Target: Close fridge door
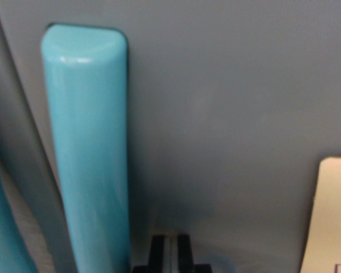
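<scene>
The grey fridge door (227, 114) fills most of the wrist view, very close to the camera. A tall turquoise handle (91, 153) stands upright on it, left of centre. My gripper (170, 250) shows at the bottom edge as two black fingertips (157, 250) side by side with only a thin pale slit between them, so it is shut with nothing held. The tips sit just right of the handle and seem to touch the door face or hover right at it.
A second turquoise shape (3, 227) curves in at the bottom left corner, beyond the door's left edge (28, 142). A cream paper label (332, 222) with purple marks is stuck on the door at the lower right.
</scene>
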